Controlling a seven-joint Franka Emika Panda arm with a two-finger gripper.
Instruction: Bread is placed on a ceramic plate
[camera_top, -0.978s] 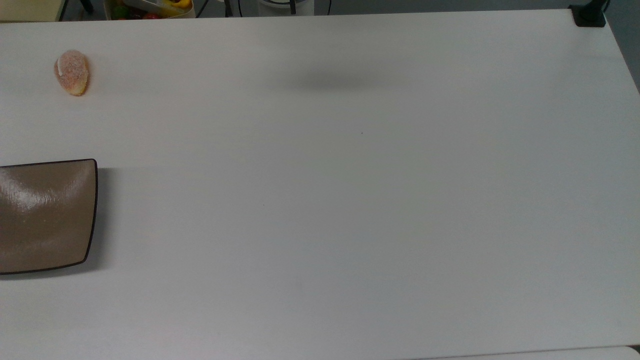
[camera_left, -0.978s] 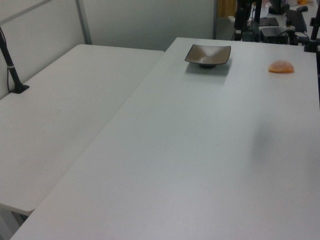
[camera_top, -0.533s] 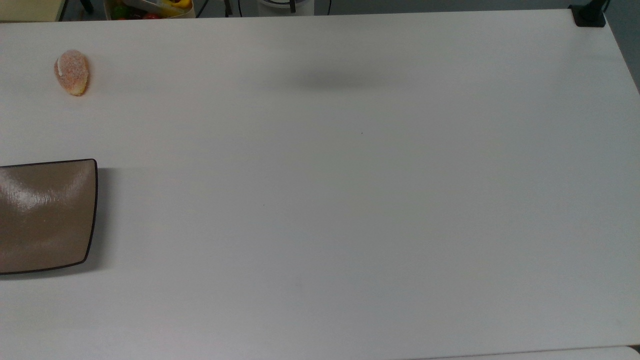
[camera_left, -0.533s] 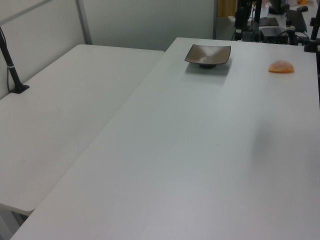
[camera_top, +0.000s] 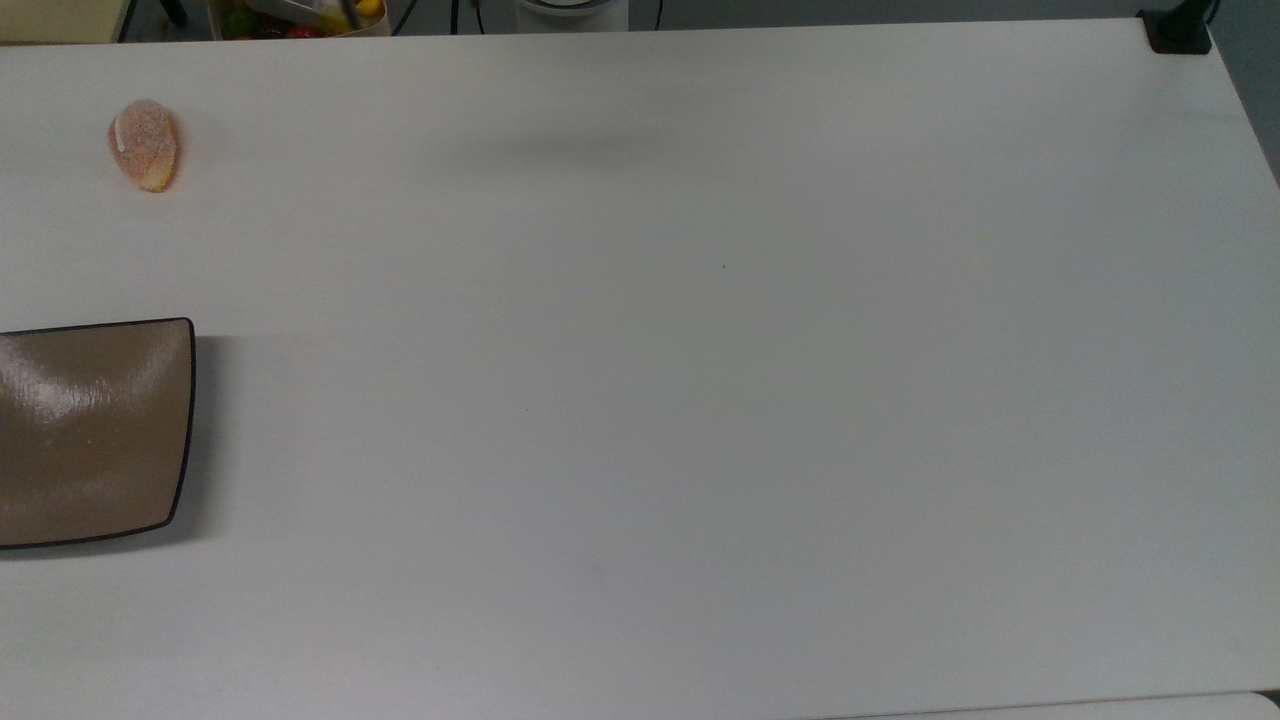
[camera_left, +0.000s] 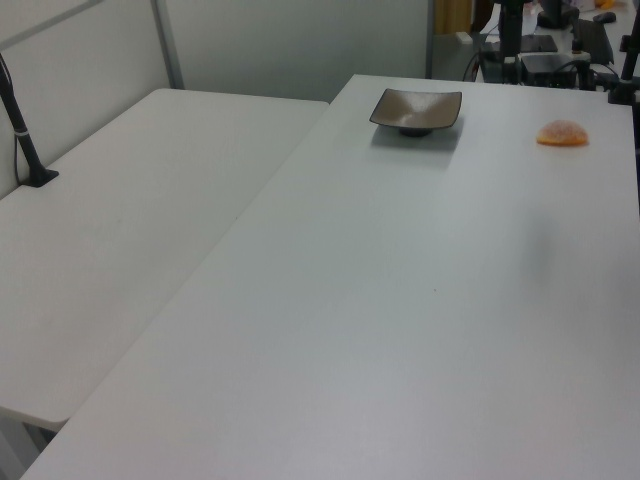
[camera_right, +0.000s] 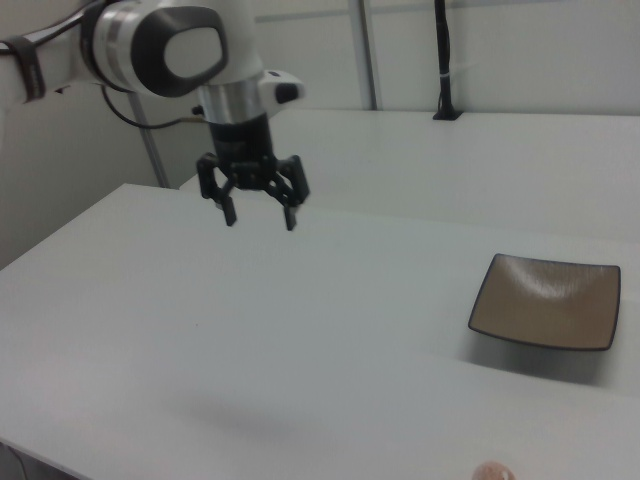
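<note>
The bread (camera_top: 145, 144), a small orange bun with a white speckled top, lies on the white table at the top view's upper left; it also shows in the left view (camera_left: 562, 134) and at the right view's bottom edge (camera_right: 492, 471). The ceramic plate (camera_top: 90, 430) (camera_left: 417, 107) (camera_right: 547, 299), brown and square with a dark rim, stands bare some way from the bread. In the right view my gripper (camera_right: 259, 214) hangs open high above the table, far from both, with nothing between its fingers.
A white table (camera_top: 700, 400) carries everything, and a second white table (camera_left: 130, 230) adjoins it. A black clamp post (camera_left: 25, 140) stands on that second table. A box of colourful items (camera_top: 300, 15) and cables sit beyond the far edge.
The arm's soft shadow on the table has slid toward the top view's left, nearer the bread. Bread and plate have not moved.
</note>
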